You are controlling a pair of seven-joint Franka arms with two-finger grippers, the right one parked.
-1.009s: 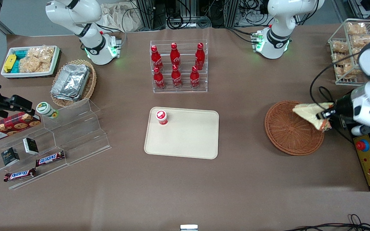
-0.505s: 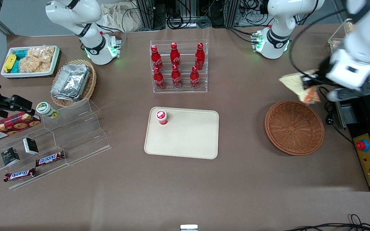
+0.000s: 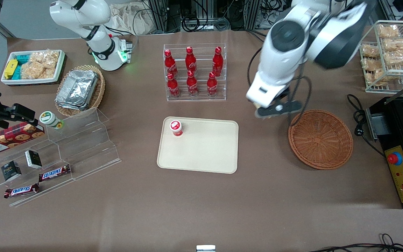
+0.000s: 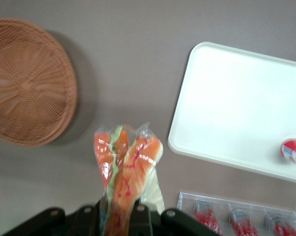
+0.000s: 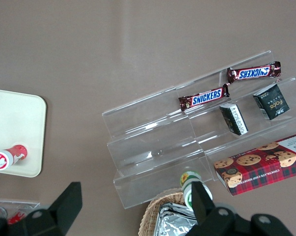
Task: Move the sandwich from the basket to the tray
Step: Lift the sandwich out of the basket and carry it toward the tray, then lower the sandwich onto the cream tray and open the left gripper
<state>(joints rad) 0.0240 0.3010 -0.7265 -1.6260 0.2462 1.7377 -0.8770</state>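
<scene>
Orange-filled sandwich [image 4: 125,172] sits clamped in your hand [image 3: 269,111], held in the air above the table [image 3: 201,203] between the wicker basket [image 3: 320,139] and the beige tray [image 3: 205,150].

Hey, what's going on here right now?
The left arm's claw is shut on the wrapped sandwich, carrying it above the table between the basket and the tray. The basket has nothing in it. The tray holds only a small red-capped bottle near one corner.
</scene>
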